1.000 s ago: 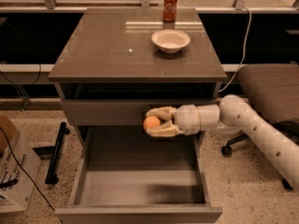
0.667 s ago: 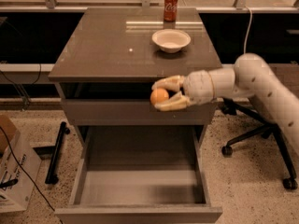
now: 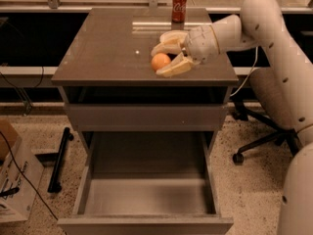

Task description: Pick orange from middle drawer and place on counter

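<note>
grey counter fills my left, and below it the middle drawer stands open and empty. the orange has come up from drawer height to over the countertop, clamped in my gripper. what's left, i judge, is lowering and letting go.

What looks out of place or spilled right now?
Nothing stands out. The gripper holds the orange over the counter, the soda can stands upright, and the middle drawer is open, empty.
</note>
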Action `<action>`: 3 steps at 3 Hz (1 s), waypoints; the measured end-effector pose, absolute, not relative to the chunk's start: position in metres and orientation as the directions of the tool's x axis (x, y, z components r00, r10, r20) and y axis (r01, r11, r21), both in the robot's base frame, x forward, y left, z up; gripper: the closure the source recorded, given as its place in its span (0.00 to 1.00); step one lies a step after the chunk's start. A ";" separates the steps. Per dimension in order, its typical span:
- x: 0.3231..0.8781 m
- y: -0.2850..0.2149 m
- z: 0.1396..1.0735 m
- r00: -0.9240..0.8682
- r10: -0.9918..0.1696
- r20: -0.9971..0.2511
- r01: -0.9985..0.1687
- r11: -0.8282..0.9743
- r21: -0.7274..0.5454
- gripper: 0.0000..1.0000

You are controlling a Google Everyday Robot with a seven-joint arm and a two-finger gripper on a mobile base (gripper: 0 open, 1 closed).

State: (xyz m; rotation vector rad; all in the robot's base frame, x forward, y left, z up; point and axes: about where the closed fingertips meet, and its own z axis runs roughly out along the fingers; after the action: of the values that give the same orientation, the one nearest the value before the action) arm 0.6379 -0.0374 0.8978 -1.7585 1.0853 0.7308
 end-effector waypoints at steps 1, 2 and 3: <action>0.652 -0.043 0.924 0.471 -0.351 -0.810 -0.882 -0.157 -0.444 1.00; 0.652 -0.043 0.924 0.470 -0.351 -0.810 -0.882 -0.157 -0.444 1.00; 0.664 -0.026 0.919 0.463 -0.365 -0.808 -0.886 -0.161 -0.435 1.00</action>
State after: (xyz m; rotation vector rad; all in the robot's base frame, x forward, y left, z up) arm 0.6639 -0.0258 0.9190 -1.7379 1.0752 0.6703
